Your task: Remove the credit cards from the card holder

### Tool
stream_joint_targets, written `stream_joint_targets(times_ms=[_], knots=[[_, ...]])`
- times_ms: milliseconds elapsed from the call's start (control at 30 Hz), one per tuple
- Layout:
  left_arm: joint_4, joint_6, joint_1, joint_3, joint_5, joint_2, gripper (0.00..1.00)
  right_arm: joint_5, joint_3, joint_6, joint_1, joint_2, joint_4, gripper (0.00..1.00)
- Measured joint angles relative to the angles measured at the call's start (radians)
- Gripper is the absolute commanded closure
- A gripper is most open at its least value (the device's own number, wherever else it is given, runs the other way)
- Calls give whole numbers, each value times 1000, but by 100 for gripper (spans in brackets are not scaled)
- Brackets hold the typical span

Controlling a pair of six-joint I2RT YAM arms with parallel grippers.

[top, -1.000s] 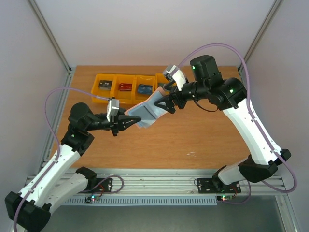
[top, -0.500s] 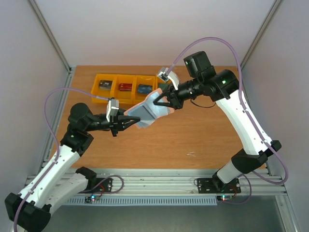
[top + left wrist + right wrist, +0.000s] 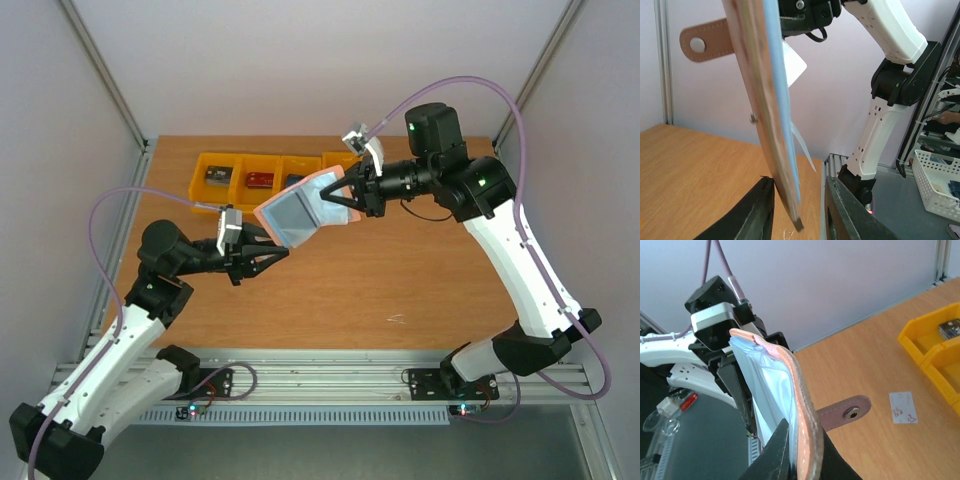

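Backing off, the left gripper (image 3: 275, 254) now has its jaws narrowly parted around the lower edge of the card holder (image 3: 300, 208), which hangs above the table (image 3: 420, 270), pinched only by the right gripper (image 3: 338, 197), so a one-sided tug could twist it loose.

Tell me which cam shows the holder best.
Top external: the holder shows its whole blue inside face, pinched by the right gripper. Both wrist views catch it only edge-on, with the snap strap.
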Motion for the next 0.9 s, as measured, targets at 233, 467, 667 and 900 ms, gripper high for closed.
stream_joint_targets(times_ms=[233, 467, 667, 900], knots=[[13, 3, 5, -6, -1, -12, 63, -34, 0, 41, -8, -6, 52, 99], [18, 6, 5, -6, -23, -12, 71, -56, 0, 62, -9, -6, 60, 99], [42, -2, 5, -6, -38, -12, 85, -71, 0, 64, -9, -5, 59, 99], [47, 0, 5, -6, -39, -12, 75, -81, 0, 63, -9, -5, 59, 99]])
